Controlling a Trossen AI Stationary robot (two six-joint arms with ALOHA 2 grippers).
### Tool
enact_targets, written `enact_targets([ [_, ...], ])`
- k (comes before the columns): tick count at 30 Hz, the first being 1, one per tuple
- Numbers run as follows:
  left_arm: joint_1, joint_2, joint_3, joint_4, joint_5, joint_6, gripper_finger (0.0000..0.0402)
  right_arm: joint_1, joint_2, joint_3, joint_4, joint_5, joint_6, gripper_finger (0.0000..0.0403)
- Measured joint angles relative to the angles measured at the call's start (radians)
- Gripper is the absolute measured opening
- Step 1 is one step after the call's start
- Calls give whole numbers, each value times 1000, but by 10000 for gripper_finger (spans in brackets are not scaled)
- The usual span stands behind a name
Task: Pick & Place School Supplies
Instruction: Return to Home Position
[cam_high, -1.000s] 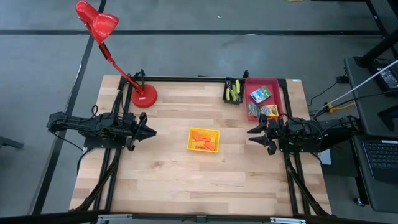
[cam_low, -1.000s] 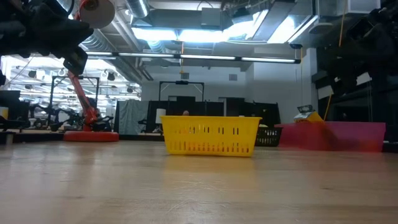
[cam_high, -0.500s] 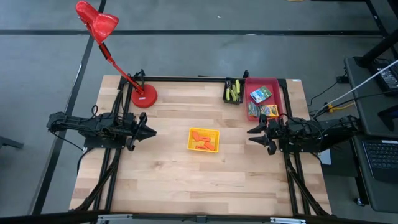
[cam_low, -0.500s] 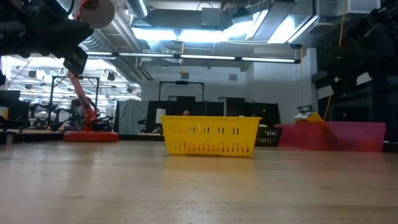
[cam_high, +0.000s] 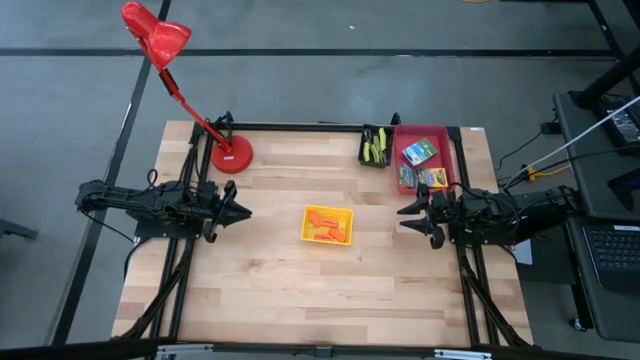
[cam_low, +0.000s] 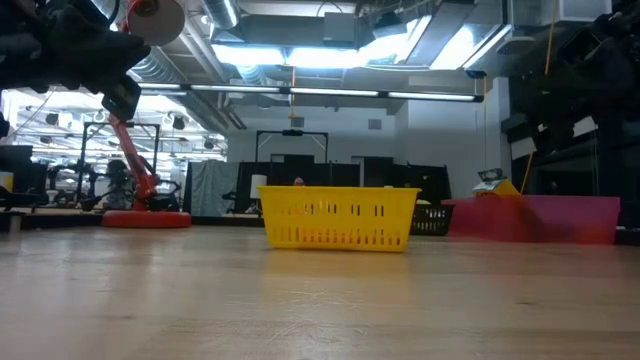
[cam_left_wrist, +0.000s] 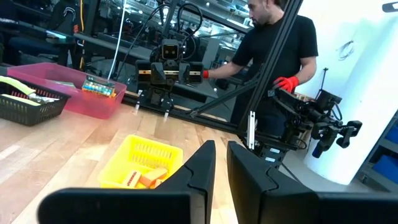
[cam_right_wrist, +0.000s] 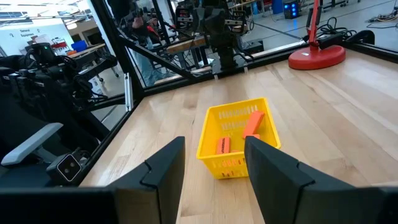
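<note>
Several orange pieces (cam_high: 327, 225) lie in a yellow basket (cam_high: 328, 224) at the table's middle; the right wrist view shows the orange pieces (cam_right_wrist: 251, 124) too. Printed boxes (cam_high: 419, 153) lie in a red tray (cam_high: 447, 150) at the far right. Yellow-green-handled scissors (cam_high: 376, 148) lie in a black bin (cam_high: 365, 150) beside the tray. My left gripper (cam_high: 241, 212) (cam_left_wrist: 221, 147) hovers left of the basket, with only a narrow slit between its fingers. My right gripper (cam_high: 404, 214) (cam_right_wrist: 214, 140) hovers right of the basket, open and empty.
A red desk lamp stands with its base (cam_high: 231, 155) at the far left of the table. Bare wood lies all around the yellow basket (cam_low: 338, 218). A person (cam_left_wrist: 277, 43) stands beyond the table's right side, behind the right arm (cam_left_wrist: 165, 67).
</note>
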Motion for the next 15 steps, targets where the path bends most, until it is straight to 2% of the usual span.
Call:
enact_targets([
  [15, 0, 0, 0, 0, 0, 0, 36, 0, 0, 0, 0, 0, 0, 172],
])
